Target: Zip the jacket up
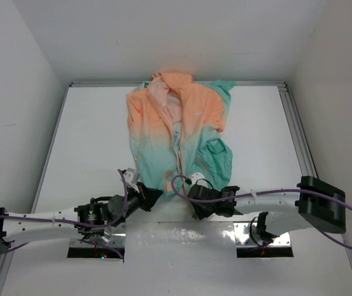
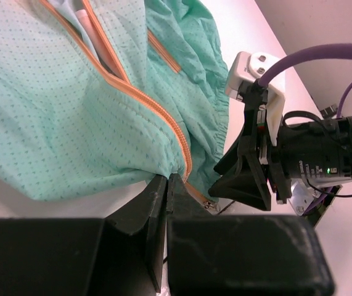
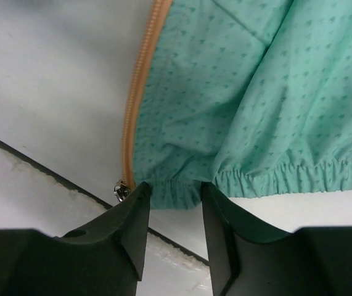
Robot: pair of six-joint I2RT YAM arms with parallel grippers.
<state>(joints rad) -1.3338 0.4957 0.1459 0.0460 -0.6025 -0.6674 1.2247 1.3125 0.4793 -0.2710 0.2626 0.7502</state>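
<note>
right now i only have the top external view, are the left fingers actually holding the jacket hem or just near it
Observer: In the left wrist view the left fingers are shut on the teal hem of the jacket, right where one side of the orange zipper ends.
Operator: and the right fingers
Observer: The right fingers stand open, with the gathered hem edge sitting between them, not clamped.
Operator: any sign of the slider
Observer: A small metal zipper piece hangs at the bottom of the zipper tape, just outside those open fingers. I cannot tell whether it is the slider.
</note>
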